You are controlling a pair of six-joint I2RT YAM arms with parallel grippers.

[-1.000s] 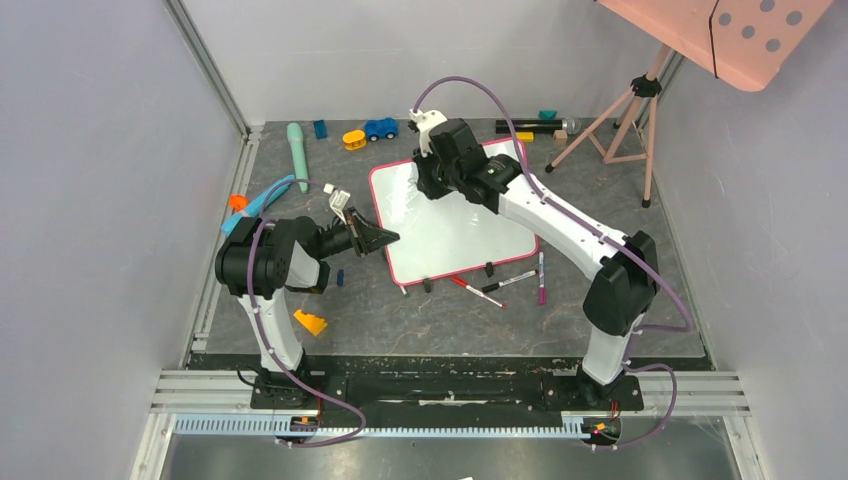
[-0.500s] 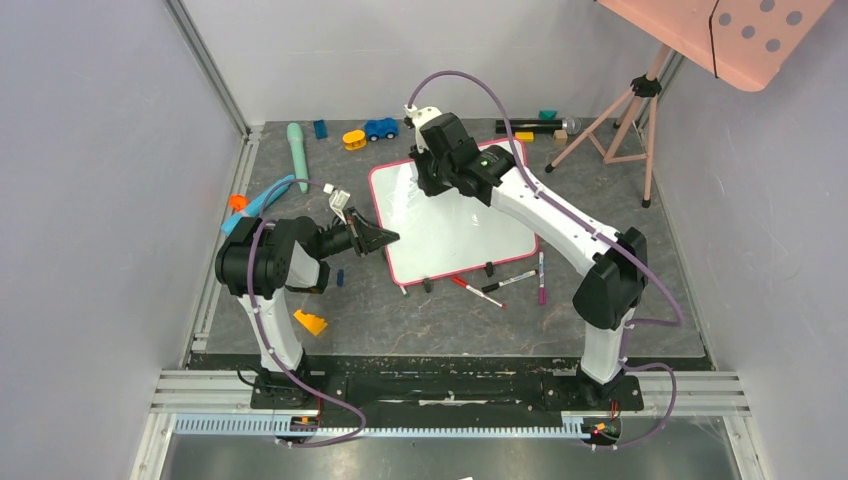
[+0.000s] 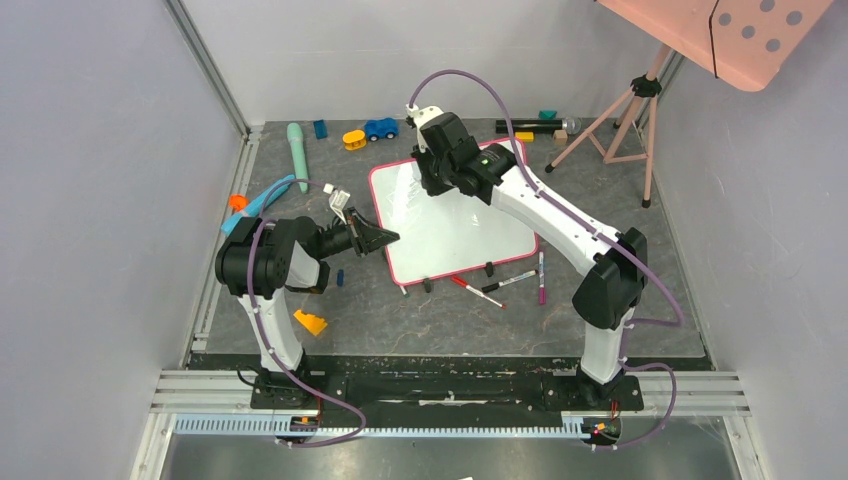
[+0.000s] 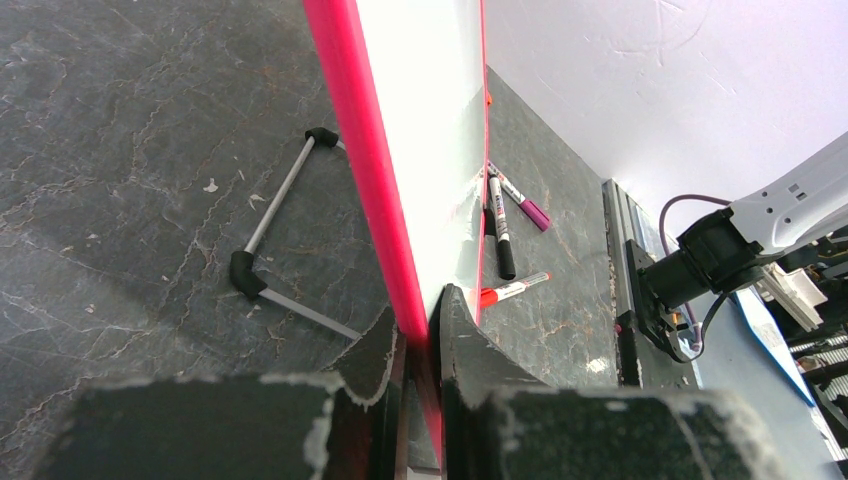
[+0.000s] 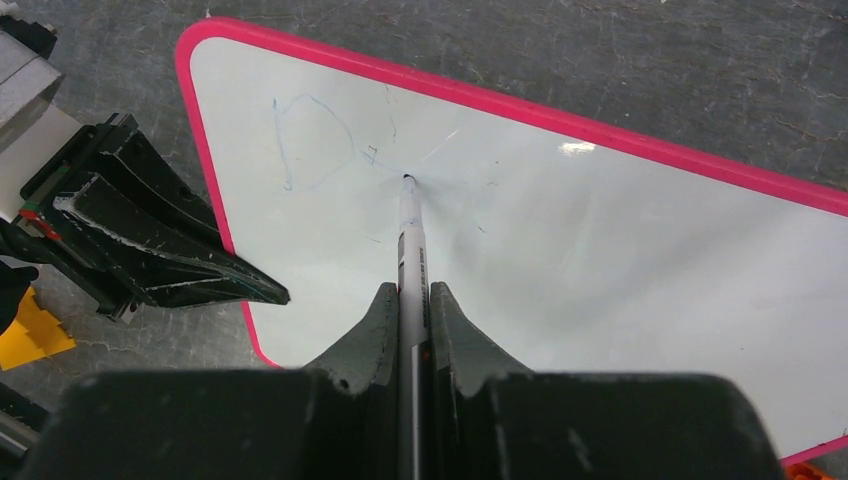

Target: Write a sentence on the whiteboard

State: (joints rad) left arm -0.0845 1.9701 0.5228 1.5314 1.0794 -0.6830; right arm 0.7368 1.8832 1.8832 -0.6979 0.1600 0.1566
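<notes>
Whiteboard (image 3: 450,230), resting midway across the dark surface (image 3: 400,320), looks light, stiff and slick-faced, so its pink frame is the sound hold, where the left fingers (image 4: 372,350) pinch it while the right fingers (image 5: 368,330) clench a marker (image 5: 412,235) against it.

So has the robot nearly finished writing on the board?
Not nearly. Done: one faint letter D on the whiteboard, with a tiny mark beside it. In hand: the left pincer clamps the board's pink edge, and the right pincer grips a marker with its tip at the board. Left: almost the whole sentence, since the rest of the board in view is bare.
</notes>
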